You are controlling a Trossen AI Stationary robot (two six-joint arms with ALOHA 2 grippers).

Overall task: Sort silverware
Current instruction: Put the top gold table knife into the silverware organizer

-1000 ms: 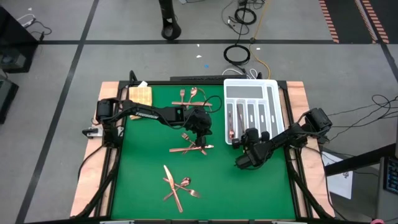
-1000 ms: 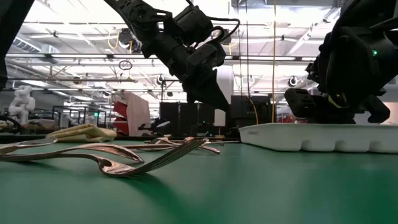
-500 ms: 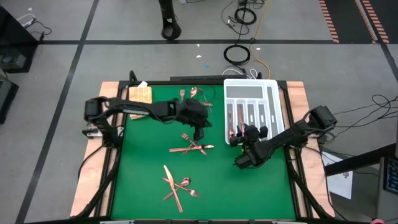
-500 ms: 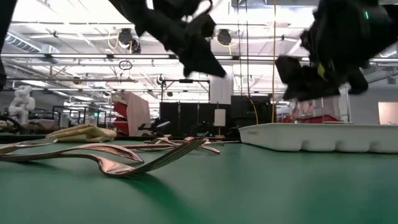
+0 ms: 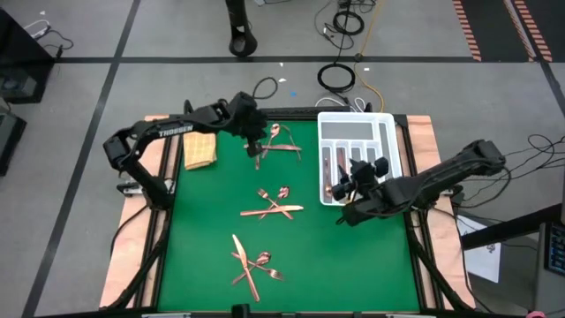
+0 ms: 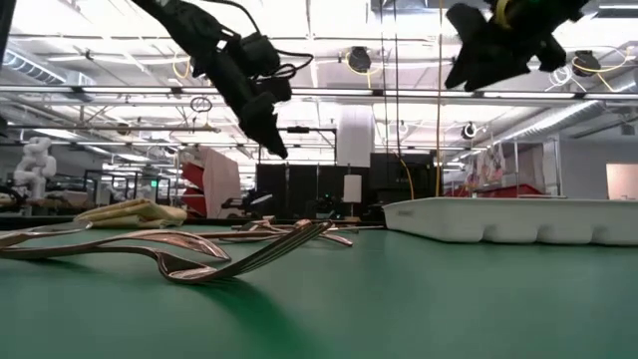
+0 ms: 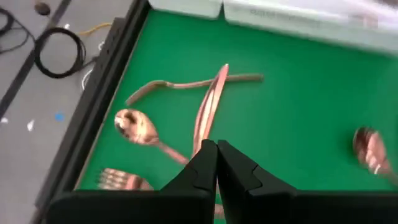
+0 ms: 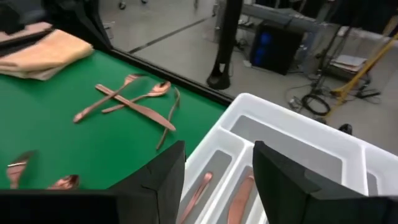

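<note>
A green mat (image 5: 212, 221) covers the table, with a black rim around it and wood strips at the left and right sides. At the far left corner lies a tan cloth (image 5: 199, 148) (folded, a bit rumpled). Cables (image 5: 337, 78) lie on the grey floor beyond the far edge.

The silverware sits in three little heaps on the mat. The far pile (image 5: 278, 141) has a spoon, a knife and forks crossing each other, close to the far rim. The middle pile (image 5: 274, 205) lies in the open middle of the mat. The near pile (image 5: 252, 265) lies toward the near edge. There is a lot of bare green between the heaps and on the left side, so there is room to move.

The left gripper (image 5: 256, 146) hangs in the air just over the left part of the far pile. Its fingers (image 7: 205, 165) are pressed together and nothing is between them.

The white tray (image 5: 388, 132) stands at the far right, against the right rim. It has long slots side by side. A copper piece (image 5: 328, 172) lies in the leftmost long slot, and one more lies in the slot next to it.

The right gripper (image 5: 360, 177) is up over the near left part of the tray. Its fingers (image 8: 158, 180) are spread apart and hold nothing.
</note>
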